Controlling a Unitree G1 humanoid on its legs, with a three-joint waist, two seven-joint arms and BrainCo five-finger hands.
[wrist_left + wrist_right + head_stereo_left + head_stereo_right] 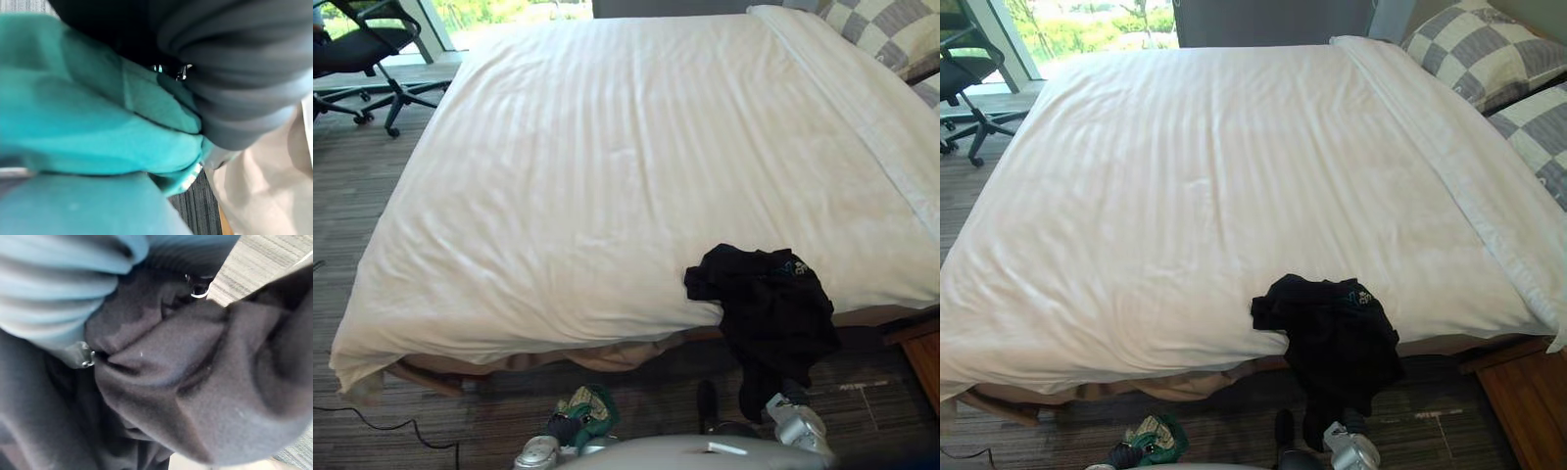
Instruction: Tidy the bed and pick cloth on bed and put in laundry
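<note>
I'm watching the black cloth (764, 304) draping off the bed (607, 196) at its near right edge, hanging straight down onto the nearer right hand (58, 293). Its fingers are buried, can't tell. Green cloth (590, 409) is covering the left hand (244, 73) likewise.

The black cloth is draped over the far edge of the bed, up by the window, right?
Not quite. The black cloth is draped over the near edge of the bed, the side closest to the robot, as the left eye view shows.
</note>
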